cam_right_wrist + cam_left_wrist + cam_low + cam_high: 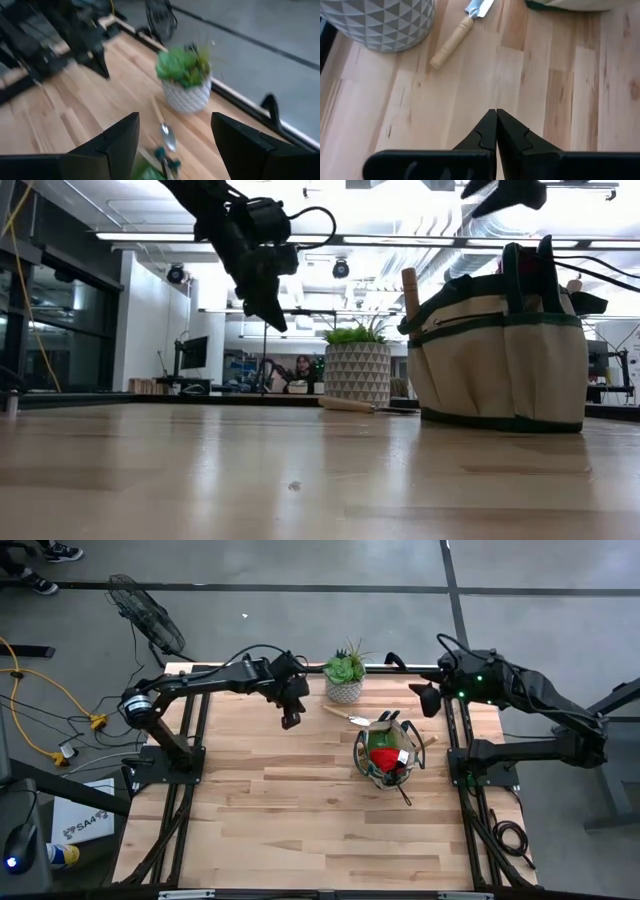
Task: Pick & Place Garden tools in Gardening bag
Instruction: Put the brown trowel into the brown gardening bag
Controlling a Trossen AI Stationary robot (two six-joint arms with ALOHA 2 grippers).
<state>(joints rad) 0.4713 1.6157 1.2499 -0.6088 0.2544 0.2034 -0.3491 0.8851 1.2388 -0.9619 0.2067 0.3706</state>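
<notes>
One wooden-handled metal trowel (352, 717) lies flat on the light wooden table (300, 810) near its far edge, between the green succulent in a white patterned pot (344, 679) and the round khaki fabric gardening bag with dark green trim (388, 752), close to both; whether it touches either cannot be told. The bag stands toward the table's right edge and already holds several tools, among them a red cone-shaped piece (383, 756) and wooden handles poking over the rim. The step in hand appears to be fetching this last loose trowel. The left gripper (496, 116) hangs above the table near the far edge, just left of the pot, its fingers pressed together and carrying nothing. The right gripper (175, 127) hovers over the far right corner with its fingers spread apart, empty. Next, the right gripper would likely need to shift toward the trowel's handle, descend and close across it.
</notes>
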